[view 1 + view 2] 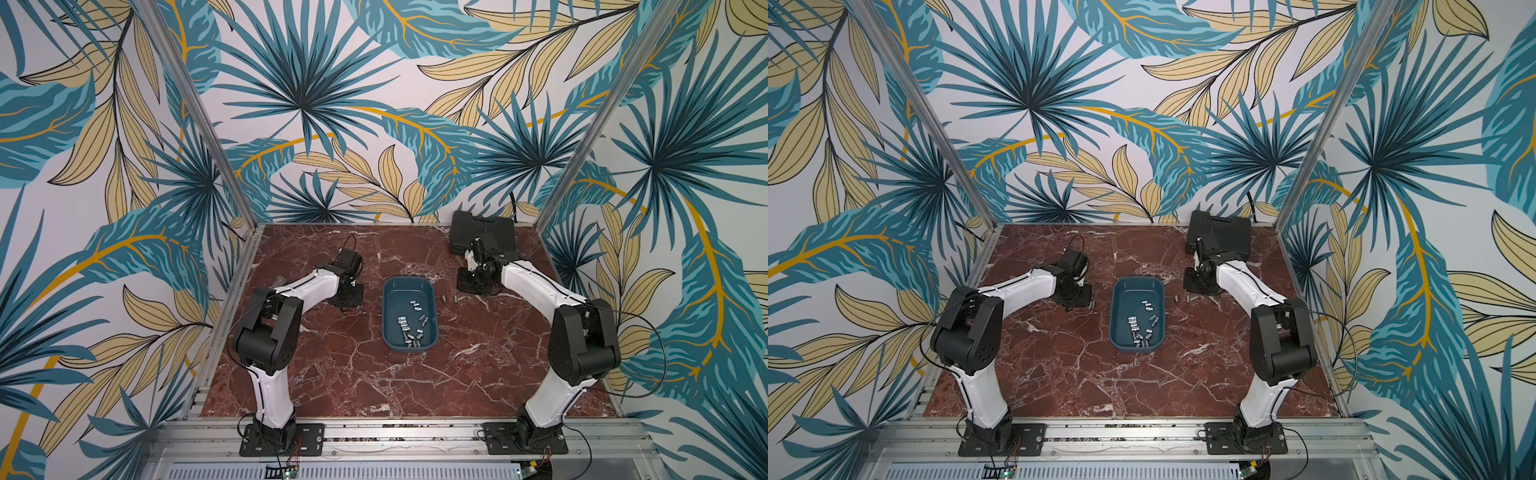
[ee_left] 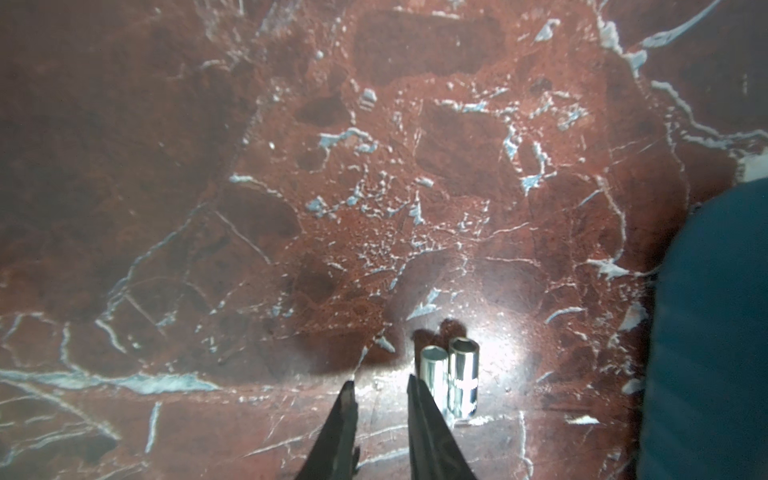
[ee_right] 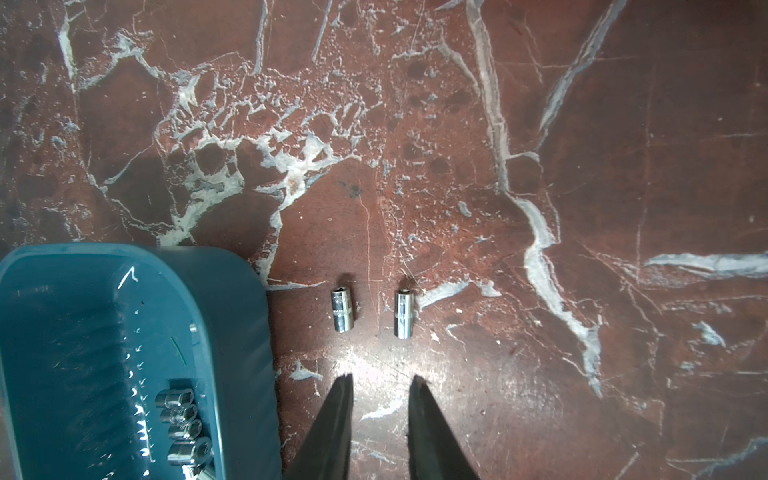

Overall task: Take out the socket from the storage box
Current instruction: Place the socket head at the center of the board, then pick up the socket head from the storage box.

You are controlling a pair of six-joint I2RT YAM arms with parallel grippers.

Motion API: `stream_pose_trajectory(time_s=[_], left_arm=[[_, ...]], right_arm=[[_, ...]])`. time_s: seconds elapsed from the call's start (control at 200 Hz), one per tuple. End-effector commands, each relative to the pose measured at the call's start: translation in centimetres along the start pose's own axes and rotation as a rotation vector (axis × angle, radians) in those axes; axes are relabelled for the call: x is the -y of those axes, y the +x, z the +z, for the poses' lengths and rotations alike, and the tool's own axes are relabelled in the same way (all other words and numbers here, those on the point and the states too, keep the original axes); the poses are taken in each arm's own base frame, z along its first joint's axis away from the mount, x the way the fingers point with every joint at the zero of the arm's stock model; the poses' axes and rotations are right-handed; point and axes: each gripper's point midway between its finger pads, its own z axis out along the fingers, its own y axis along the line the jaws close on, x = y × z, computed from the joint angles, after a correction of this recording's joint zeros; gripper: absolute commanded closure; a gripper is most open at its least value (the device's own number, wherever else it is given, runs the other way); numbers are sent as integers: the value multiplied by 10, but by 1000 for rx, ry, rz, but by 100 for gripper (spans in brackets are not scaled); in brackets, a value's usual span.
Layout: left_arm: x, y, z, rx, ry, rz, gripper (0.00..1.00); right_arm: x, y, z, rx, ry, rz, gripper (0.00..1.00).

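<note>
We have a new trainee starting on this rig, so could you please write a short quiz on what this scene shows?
1. True or false: the left gripper is gripping a socket.
2. In the right wrist view, how many sockets lie on the table outside the storage box? A none; B two; C five.
3. Where do most of the sockets lie?

Key
1. False: its jaws stand apart with nothing between them.
2. B.
3. In the storage box.
</note>
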Motion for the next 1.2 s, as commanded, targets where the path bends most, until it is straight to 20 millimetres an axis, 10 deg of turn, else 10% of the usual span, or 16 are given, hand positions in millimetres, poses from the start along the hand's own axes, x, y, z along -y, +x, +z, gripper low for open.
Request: stream_pose_trajectory(time_s=[0.0,0.2,0.641,1.197], left_arm=[[-5,3,-5,9,1,-9,74],[-3,0,-12,28,6,-14,74],[-12,-2,-31,62,4,-69,70],[-17,19,-23,49,19,-123,66]], right_arm=[[0,5,-7,-3,-13,7,74],[-15,5,-16,2,-50,-32,74],[-117,34,-15,-29,-108,-343,74],[-134,46,52,-131,26,-460,74]])
